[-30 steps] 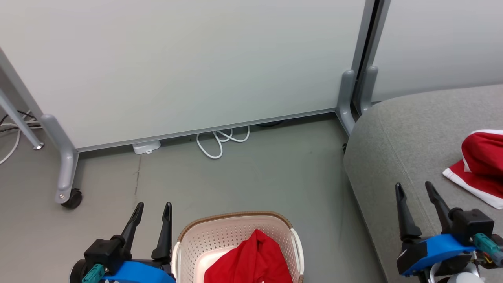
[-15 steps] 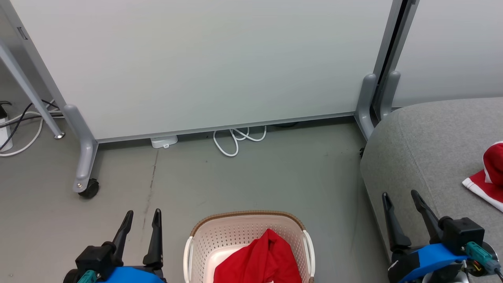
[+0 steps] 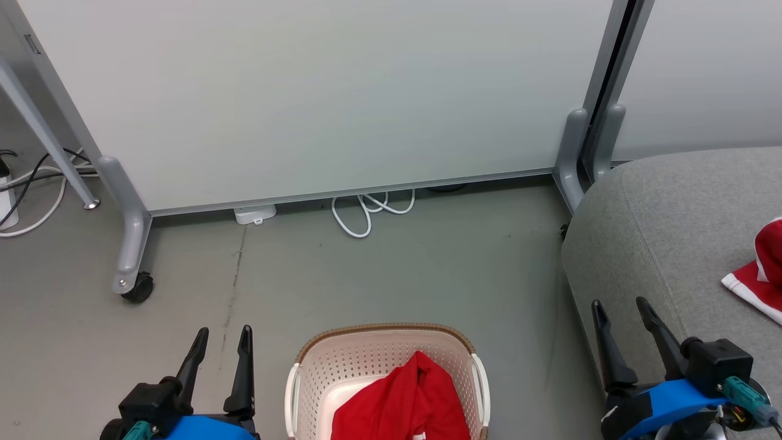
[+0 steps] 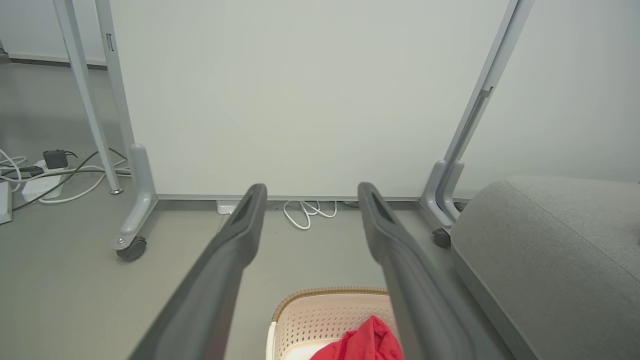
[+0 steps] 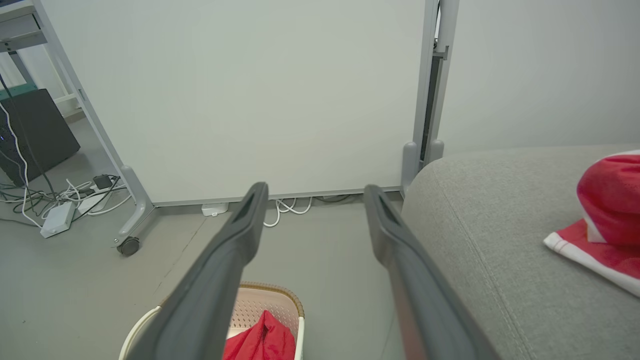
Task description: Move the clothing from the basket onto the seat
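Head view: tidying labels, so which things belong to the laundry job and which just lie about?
Job: red fabric garment; cream perforated plastic basket; grey upholstered sofa seat; red-and-white garment.
Lying about: coiled white cable; small white box; pale wheeled partition.

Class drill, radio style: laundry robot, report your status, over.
Open and empty: left gripper, right gripper. One red garment in basket, second garment on seat. Just floor between basket and seat, no obstacle seen.

— What stands at the back?
— A white partition panel [image 3: 342, 91] on grey legs, with a black caster [image 3: 137, 288] under the left leg.
— And on the grey floor [image 3: 397, 269]?
— A looped white cable [image 3: 368, 211] near a small white box [image 3: 255, 214], both at the panel's foot; tangled cords [image 3: 46, 176] lie far left.
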Robot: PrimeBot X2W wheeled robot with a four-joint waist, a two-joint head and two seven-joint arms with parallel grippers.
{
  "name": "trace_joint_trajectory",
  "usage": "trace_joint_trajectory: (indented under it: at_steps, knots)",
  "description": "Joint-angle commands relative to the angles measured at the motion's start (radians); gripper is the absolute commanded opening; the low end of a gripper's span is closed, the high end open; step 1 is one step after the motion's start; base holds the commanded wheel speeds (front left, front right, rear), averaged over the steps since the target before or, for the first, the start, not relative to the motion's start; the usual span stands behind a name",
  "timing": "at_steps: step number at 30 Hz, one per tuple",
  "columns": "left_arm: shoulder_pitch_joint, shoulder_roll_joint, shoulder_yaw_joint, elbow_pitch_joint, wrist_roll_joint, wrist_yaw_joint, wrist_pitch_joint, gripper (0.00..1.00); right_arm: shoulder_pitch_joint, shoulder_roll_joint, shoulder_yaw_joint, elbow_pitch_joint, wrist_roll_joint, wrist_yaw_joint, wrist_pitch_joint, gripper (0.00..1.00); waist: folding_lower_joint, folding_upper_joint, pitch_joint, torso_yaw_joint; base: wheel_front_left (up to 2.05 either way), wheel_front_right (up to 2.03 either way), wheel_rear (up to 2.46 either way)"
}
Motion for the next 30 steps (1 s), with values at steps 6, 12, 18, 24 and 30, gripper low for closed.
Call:
trace_joint_trajectory:
  at_steps: [6,12,18,24,30]
  knots:
    - [-0.007,-0.002,-0.010,0.004,0.004,-0.001,-0.005,1.00,-0.020,0.001,0.014,0.002,0.001,0.000,0.006,1.00,-0.0001,0.0000,0.017,-0.012,0.00,0.00,0.00]
    - [-0.043,-0.005,-0.036,0.016,-0.003,-0.001,-0.005,1.00,-0.058,0.001,0.028,-0.021,-0.007,0.000,0.012,1.00,-0.0001,0.0000,0.091,-0.037,0.00,0.00,0.00]
    - [-0.099,-0.007,-0.061,0.028,-0.005,-0.001,-0.005,1.00,-0.123,0.001,0.032,-0.062,-0.023,0.000,0.019,1.00,-0.0001,0.0000,0.212,-0.073,0.00,0.00,0.00]
    - [-0.170,-0.003,-0.089,0.054,-0.009,-0.001,-0.005,1.00,-0.205,0.001,0.073,-0.098,-0.029,0.000,0.024,1.00,-0.0001,0.0000,0.348,-0.131,0.00,0.00,0.00]
    - [-0.280,0.018,-0.152,0.122,-0.015,-0.001,-0.005,1.00,-0.286,0.001,0.105,-0.129,-0.019,0.000,0.017,1.00,-0.0001,0.0000,0.484,-0.184,0.00,0.00,0.00]
